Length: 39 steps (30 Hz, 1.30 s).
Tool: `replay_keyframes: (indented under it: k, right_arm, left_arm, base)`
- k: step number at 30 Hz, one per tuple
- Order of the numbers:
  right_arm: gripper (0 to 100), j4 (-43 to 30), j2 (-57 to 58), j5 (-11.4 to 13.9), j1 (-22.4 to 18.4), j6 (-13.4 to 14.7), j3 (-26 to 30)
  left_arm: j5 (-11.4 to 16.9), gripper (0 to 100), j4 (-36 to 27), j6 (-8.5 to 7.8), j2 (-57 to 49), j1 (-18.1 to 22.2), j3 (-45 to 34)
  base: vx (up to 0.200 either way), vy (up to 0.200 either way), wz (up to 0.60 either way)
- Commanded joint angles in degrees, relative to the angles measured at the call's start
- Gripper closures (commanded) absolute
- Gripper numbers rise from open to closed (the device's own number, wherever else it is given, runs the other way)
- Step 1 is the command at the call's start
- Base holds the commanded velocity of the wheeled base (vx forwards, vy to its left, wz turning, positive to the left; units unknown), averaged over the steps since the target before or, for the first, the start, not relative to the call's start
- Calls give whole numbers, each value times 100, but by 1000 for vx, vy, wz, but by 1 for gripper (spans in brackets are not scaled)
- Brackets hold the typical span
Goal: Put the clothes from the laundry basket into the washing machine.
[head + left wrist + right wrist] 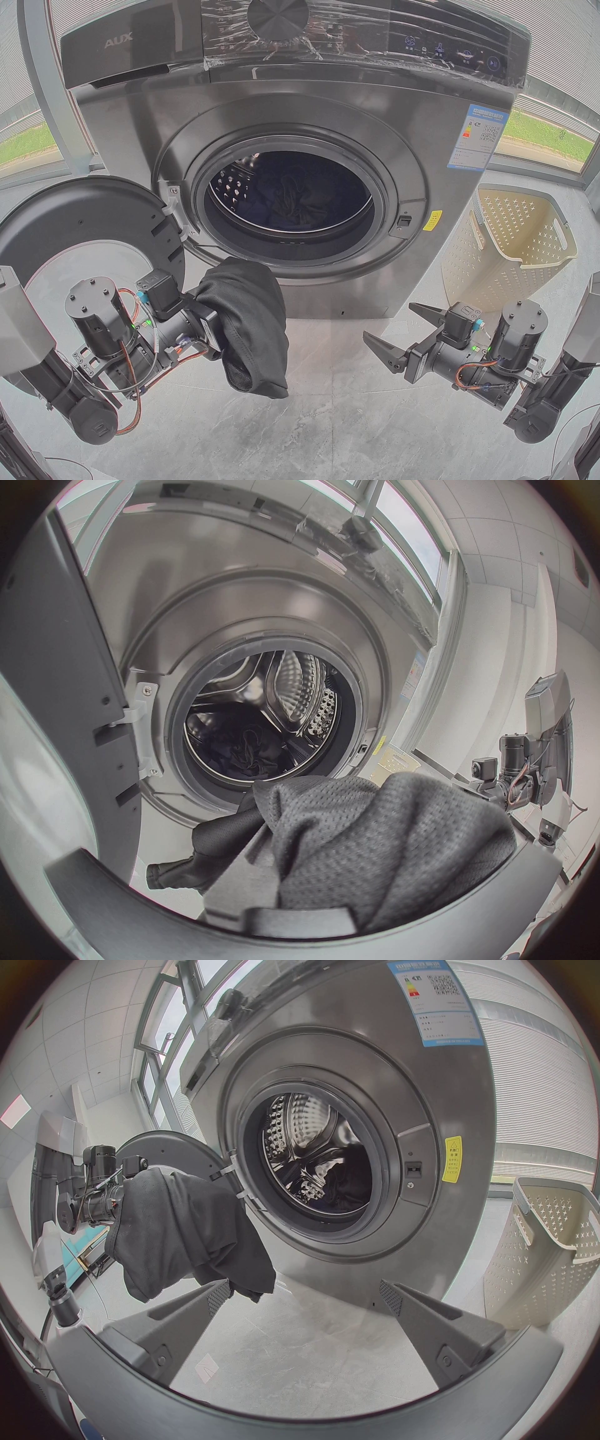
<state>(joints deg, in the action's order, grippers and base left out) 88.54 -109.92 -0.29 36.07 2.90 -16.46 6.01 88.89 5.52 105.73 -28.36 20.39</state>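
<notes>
A black garment (387, 836) lies closest in the left wrist view, draped in a heap over the left fingers (240, 886), which are clenched on it. One sleeve-like end trails down beside them. From the head view the garment (250, 319) hangs off the end of the left arm, above the floor (337, 406). It is just below the lower rim of the washer (350, 94) opening and slightly to its left. It is outside the drum (237, 181) and touches neither the drum nor the floor. From the right wrist view it (175, 1229) hangs in loose folds in front of the open door (169, 1154).

The right fingers (384, 353) are released and spread wide, with nothing between them. They are held above the floor before the washer's lower right corner, well apart from the garment. In the right wrist view both fingers (175, 1329) point toward the washer (375, 1085).

The door (81, 219) is swung fully open on the robot's left, hinged at the left of the opening. Inside the drum lie dark clothes (294, 197), bunched toward the bottom.

The basket (519, 244), cream and perforated, stands tilted on the floor just beside the washer's right side, near the right arm. It is also at the edge of the right wrist view (550, 1241)
</notes>
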Motion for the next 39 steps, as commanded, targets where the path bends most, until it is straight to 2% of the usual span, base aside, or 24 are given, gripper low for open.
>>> replay_keyframes:
  k: [1, 26, 32, 39]
  right_arm:
    - [0, 5, -56, 3, 23, 0, 2]
    - [0, 5, -56, 3, 31, 0, 2]
    - [0, -3, -56, 3, 31, 0, 20]
    - [0, -3, -56, 3, 31, 0, 29]
  left_arm:
    - [-3, 100, 5, 1, 123, -30, 0]
    - [-47, 100, 14, -86, 220, -258, -123]
    - [-47, 100, 5, -104, 238, -267, -132]
    - [-47, 100, 5, -245, 255, -408, -220]
  base:
    - [0, 0, 0]
    - [0, 0, 0]
    - [200, 0, 0]
    - [0, 0, 0]
